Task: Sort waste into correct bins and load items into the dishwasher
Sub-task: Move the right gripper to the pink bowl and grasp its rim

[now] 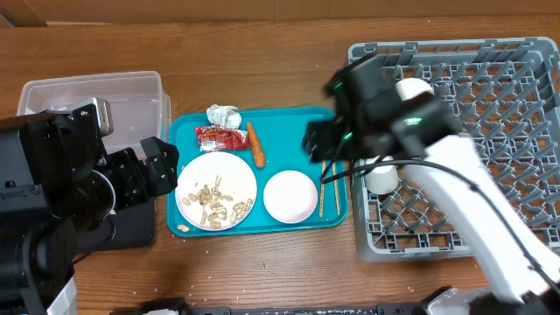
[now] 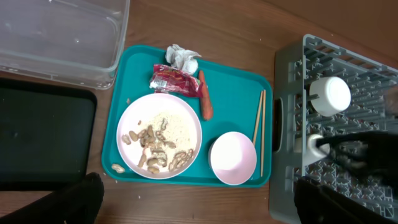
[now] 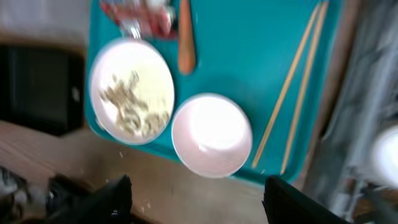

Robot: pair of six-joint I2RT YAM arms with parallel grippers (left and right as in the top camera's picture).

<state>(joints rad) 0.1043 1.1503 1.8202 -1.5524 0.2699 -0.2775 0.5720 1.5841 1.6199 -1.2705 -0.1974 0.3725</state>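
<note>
The right pincer [image 3: 198, 186] is being held above the right part of the teal tray [image 2: 233, 93], by the chopsticks [image 2: 258, 127]. Its fingers are being held wide apart with nothing between them. The left pincer [image 2: 198, 190] is being held over the tray's left edge, likewise spread and empty.

On the tray, beige scraps [image 2: 155, 149] are being carried by the white plate [image 2: 129, 118], and a white bowl [image 2: 232, 158] is lying just right of it. The carrot [image 2: 205, 99], red wrapper [image 2: 174, 81] and paper ball [image 2: 181, 58] are lying at the far side. The clear tub [image 2: 56, 31] and black tray [image 2: 43, 137] are being carried by the counter [image 1: 262, 52] left of the teal tray. To the right, the cup [image 1: 382, 179] and a second white dish [image 2: 329, 93] are being held in the grey dish rack [image 1: 490, 105].
</note>
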